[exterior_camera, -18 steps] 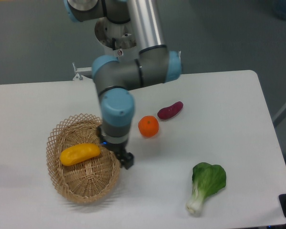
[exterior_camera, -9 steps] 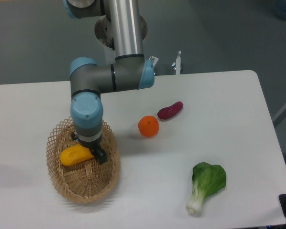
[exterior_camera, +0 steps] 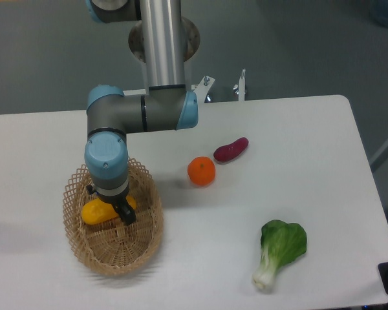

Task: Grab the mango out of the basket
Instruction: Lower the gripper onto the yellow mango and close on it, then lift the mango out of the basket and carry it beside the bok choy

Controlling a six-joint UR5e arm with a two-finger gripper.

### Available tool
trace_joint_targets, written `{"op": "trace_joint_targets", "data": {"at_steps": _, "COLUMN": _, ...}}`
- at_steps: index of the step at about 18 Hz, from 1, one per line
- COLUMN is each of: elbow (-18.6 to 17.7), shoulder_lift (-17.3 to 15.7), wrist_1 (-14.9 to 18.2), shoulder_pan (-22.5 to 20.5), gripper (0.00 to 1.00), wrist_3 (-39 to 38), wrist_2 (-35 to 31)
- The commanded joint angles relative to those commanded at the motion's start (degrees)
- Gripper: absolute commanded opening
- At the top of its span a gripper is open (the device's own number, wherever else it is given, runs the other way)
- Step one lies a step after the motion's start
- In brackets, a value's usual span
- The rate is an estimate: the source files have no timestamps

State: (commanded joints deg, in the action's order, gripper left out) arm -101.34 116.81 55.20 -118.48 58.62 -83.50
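Observation:
The mango, glossy yellow-orange and oblong, lies in the left half of the oval woven wicker basket at the table's front left. My gripper points down right over the mango's right part, inside the basket. One dark finger stands in front of the fruit, with yellow showing on both sides of it. The other finger shows partly at the wrist's left side. The jaws appear open around the mango, which still rests on the basket floor.
A round orange and a purple sweet potato lie right of the basket. A green bok choy lies at the front right. The arm's wrist hangs above the basket's back rim.
My gripper has moved left from the basket's right rim across the basket and now sits lower over the mango. The mango and the other things have not moved.

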Motion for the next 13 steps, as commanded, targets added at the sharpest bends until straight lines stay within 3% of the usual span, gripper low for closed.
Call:
{"op": "trace_joint_targets", "data": {"at_steps": 3, "elbow": 0.00, "shoulder_lift": -0.96, "wrist_1": -0.09, "shoulder_pan": 0.00, "gripper": 0.35, "wrist_3": -0.18, "wrist_2": 0.17}}
{"op": "trace_joint_targets", "data": {"at_steps": 4, "elbow": 0.09, "shoulder_lift": -1.23, "wrist_1": 0.00, "shoulder_pan": 0.00, "gripper": 0.29, "wrist_3": -0.18, "wrist_2": 0.18}}
{"op": "trace_joint_targets", "data": {"at_steps": 7, "elbow": 0.26, "shoulder_lift": -2.11, "wrist_1": 0.09, "shoulder_pan": -0.09, "gripper": 0.19, "wrist_3": -0.18, "wrist_2": 0.26}}
{"op": "trace_joint_targets", "data": {"at_steps": 13, "elbow": 0.62, "shoulder_lift": -4.74, "wrist_1": 0.17, "shoulder_pan": -3.07, "gripper": 0.19, "wrist_3": -0.09, "wrist_2": 0.26}}
